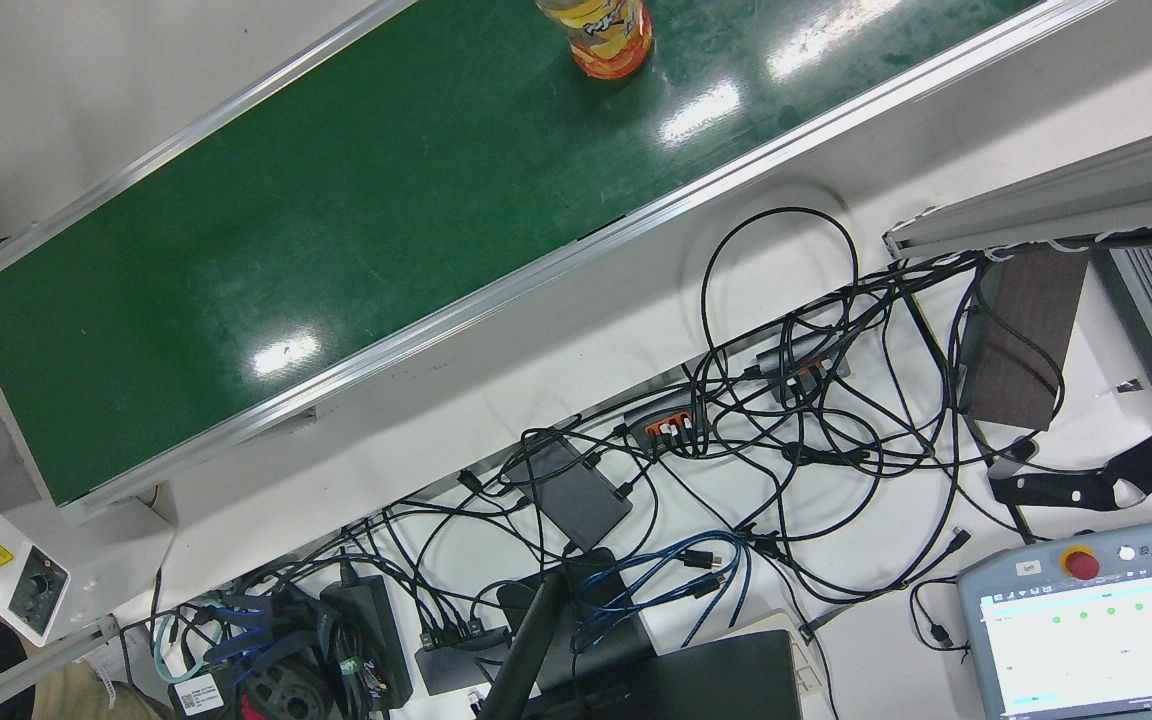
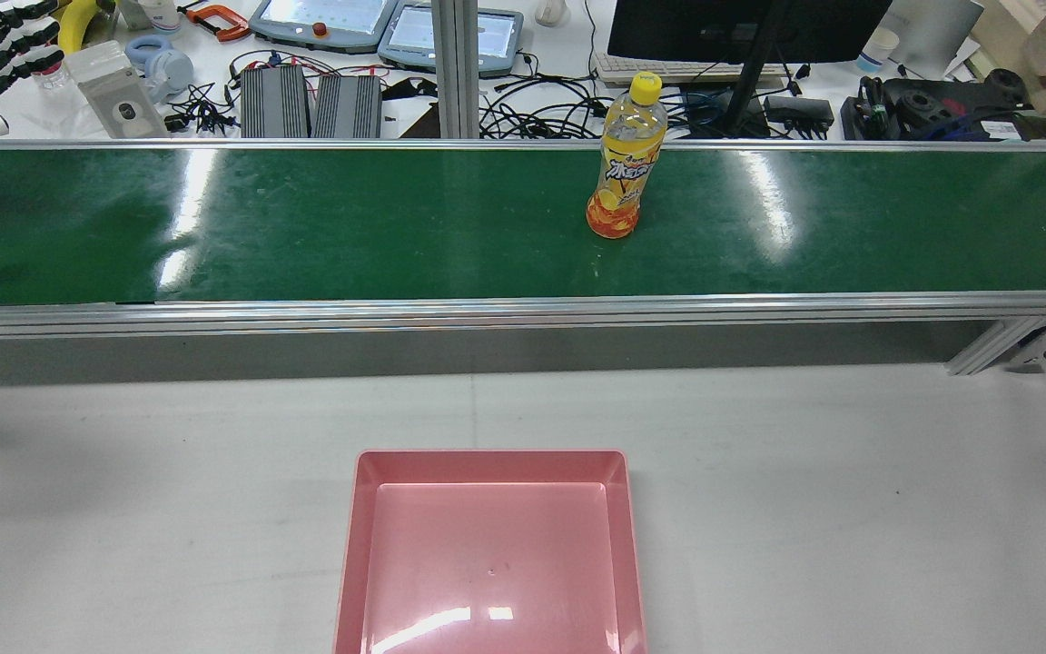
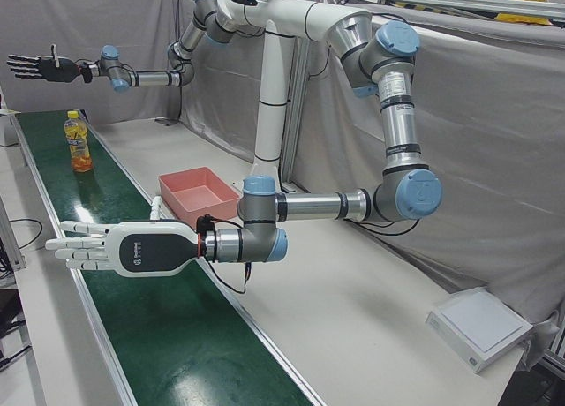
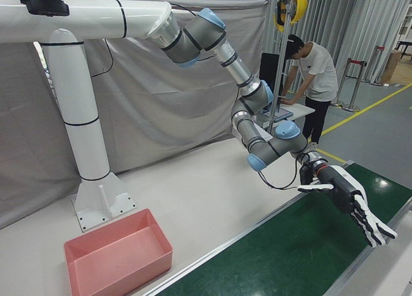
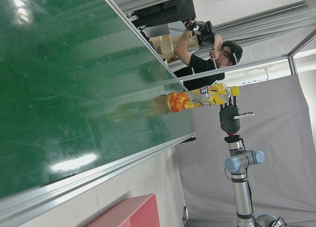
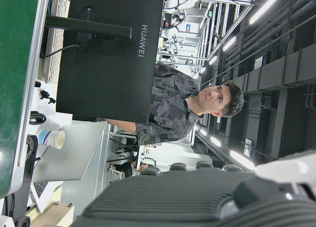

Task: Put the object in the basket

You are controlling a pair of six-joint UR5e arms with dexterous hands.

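Nearest, both hands – left hand (image 3: pixel 124 250), right hand (image 4: pixel 351 199) – spread flat, empty; tall yellow-capped plastic juice bottle (image 2: pixel 621 159) – top-heavy, slick; grasp mid-body.

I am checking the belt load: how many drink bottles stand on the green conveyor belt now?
1. The orange drink bottle stands upright on the green conveyor belt, right of its middle in the rear view. No other bottle shows on the belt.

Robotics lab: conveyor belt (image 2: pixel 396 227), teach pendants (image 2: pixel 323 23)
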